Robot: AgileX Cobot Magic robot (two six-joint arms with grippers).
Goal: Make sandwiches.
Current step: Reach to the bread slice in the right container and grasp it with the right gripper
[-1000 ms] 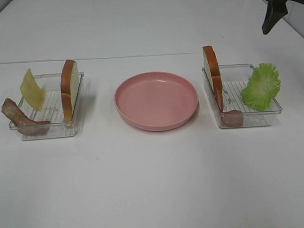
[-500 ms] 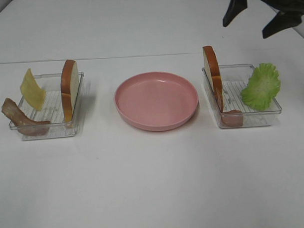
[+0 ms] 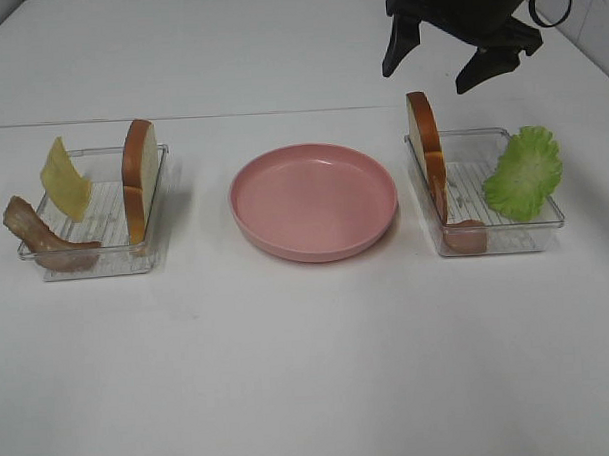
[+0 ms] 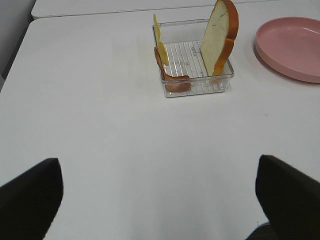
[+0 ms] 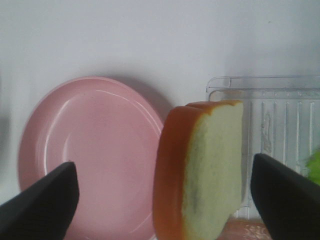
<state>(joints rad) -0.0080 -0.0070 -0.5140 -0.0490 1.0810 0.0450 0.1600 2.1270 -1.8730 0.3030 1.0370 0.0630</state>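
Observation:
Sandwich parts lie in two clear trays. The left tray (image 3: 105, 257) holds a yellow cheese square (image 3: 65, 179), a brown bacon strip (image 3: 45, 240) and an upright bread slice (image 3: 140, 179). In the right tray (image 3: 505, 243) stand another bread slice (image 3: 427, 154), a green lettuce leaf (image 3: 524, 172) and a brownish piece (image 3: 466, 235). My right gripper (image 3: 439, 61) hovers open just behind and above that bread slice (image 5: 205, 165), which shows between its fingertips (image 5: 45, 205) in the right wrist view. My left gripper (image 4: 160, 200) is open over bare table, well back from its tray (image 4: 200, 87).
An empty pink round plate (image 3: 314, 201) sits between the two trays. White table surface stretches in front of everything. A seam in the table runs behind the trays.
My right gripper has come in from the top right corner, moving left and down to above the right tray's bread slice. Nothing on the table has moved.

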